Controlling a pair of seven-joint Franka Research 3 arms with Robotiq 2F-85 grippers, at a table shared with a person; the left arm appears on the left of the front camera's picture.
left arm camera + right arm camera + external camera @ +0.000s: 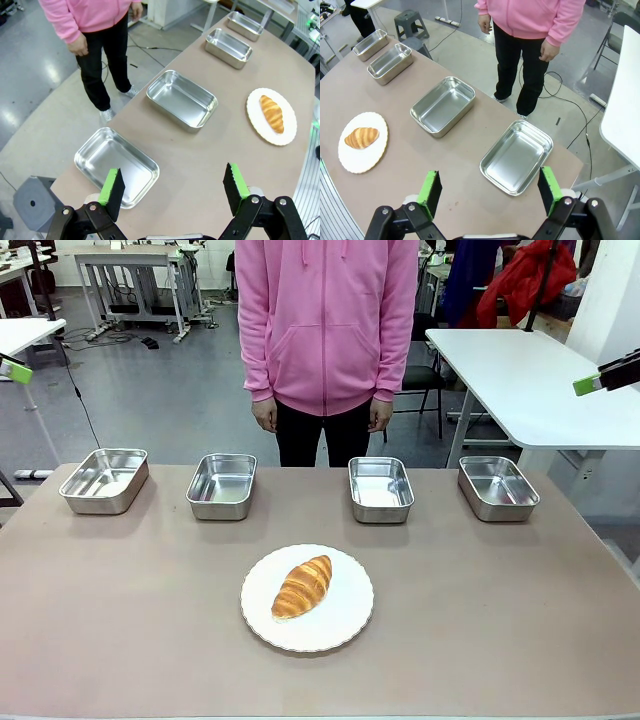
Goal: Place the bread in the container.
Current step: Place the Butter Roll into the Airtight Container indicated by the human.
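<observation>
Left hand (172,171), right hand (489,173) aloft, jaws wide

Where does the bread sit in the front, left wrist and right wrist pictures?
Front view: bread just below the picture's centre.
Left wrist view: bread near the right edge, about mid-height.
Right wrist view: bread at the left, a little below mid-height.
Shared landmark: the round white plate it lies on.

Left pincer (172,175) raised, jaws spread wide, right pincer (489,176) likewise, both empty
</observation>
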